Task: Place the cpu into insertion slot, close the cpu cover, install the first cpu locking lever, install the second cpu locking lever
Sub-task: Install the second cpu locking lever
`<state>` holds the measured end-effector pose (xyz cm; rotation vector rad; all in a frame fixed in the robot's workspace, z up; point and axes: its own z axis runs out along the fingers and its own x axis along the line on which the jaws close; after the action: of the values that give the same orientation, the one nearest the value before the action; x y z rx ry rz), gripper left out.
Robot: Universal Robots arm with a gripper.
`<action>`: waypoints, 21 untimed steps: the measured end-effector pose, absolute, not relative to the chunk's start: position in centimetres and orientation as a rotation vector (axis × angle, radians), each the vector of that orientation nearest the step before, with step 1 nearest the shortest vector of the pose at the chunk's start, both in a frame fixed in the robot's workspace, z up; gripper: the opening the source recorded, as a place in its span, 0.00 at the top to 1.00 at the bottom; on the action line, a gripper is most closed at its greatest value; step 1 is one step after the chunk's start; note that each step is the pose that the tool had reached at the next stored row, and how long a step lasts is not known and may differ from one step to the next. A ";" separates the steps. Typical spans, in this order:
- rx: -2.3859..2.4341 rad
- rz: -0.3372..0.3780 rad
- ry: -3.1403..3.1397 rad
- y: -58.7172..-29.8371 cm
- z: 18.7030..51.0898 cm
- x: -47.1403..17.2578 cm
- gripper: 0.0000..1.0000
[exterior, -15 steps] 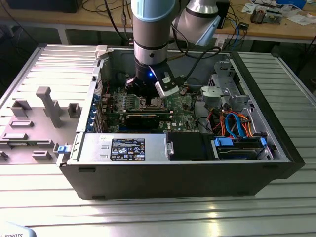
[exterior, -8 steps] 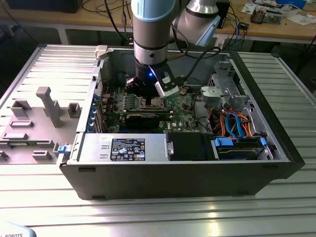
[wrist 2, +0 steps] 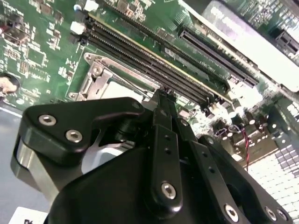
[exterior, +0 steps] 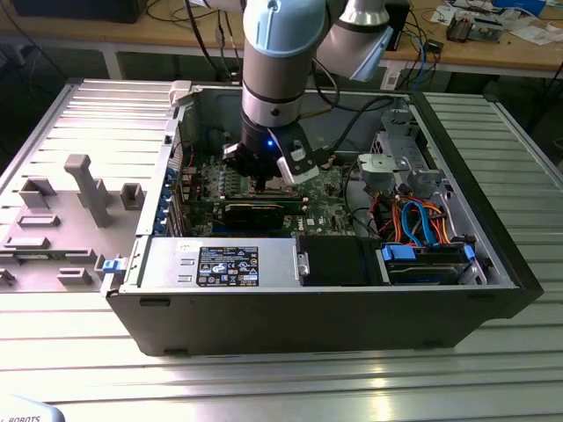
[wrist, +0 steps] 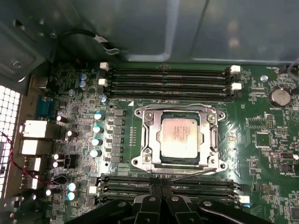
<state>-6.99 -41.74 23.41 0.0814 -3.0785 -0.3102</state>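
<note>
Reaching down into the open computer case (exterior: 352, 308), the end effector (wrist: 161, 198) hangs low over the green motherboard (wrist: 261, 154), its two black fingers (wrist 2: 166, 121) pressed together with no gap between them and nothing held. In the first wrist view the fingertips sit just beside the near edge of the insertion slot (wrist: 148, 161), over the black memory slots (wrist: 201, 187) that run along that side. A thin wire locking lever (wrist: 189, 173) lies slanted along that same edge of the socket, close to the fingertips; whether the tips actually touch it I cannot tell.

The cpu (wrist: 179, 136) lies flat and square inside the socket, its silvery top showing. The cpu cover (wrist: 212, 140) is folded down around it, the chip visible through the window in the plate. A second bank of memory slots (wrist: 168, 81) runs along the far side of the socket, and a row of pale blue capacitors (wrist: 96, 134) stands near one of its ends. A round coin battery (wrist: 279, 96) sits well apart toward the board's corner.

In the exterior view the grey arm (exterior: 281, 61) comes down from above into the middle of the case, a black graphics card (exterior: 255, 211) lies just in front of it, and blue and orange cables (exterior: 422, 224) bundle at the exterior view's right. The case rests on a ribbed metal desk (exterior: 264, 378), with grey fixture blocks (exterior: 84, 189) at the exterior view's left.
</note>
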 end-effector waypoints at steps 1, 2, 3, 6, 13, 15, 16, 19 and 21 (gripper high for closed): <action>0.100 -0.313 -3.076 -41.8 23.3 -7.1 0.89; 0.108 -0.314 -3.076 -41.8 23.2 -7.1 0.89; 0.113 -0.316 -3.075 -41.9 22.9 -7.3 0.89; 0.113 -0.341 -3.073 -42.6 22.7 -7.3 0.89; 0.110 -0.375 -3.067 -42.8 23.5 -7.5 0.89; 0.110 -0.373 -3.067 -42.8 24.0 -7.5 0.89; 0.110 -0.367 -3.068 -42.8 24.2 -7.4 0.89; 0.109 -0.359 -3.067 -42.8 24.6 -7.2 0.89; 0.109 -0.358 -3.067 -42.8 25.4 -7.2 0.89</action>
<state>-7.24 -42.78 25.38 0.1091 -3.0670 -0.3580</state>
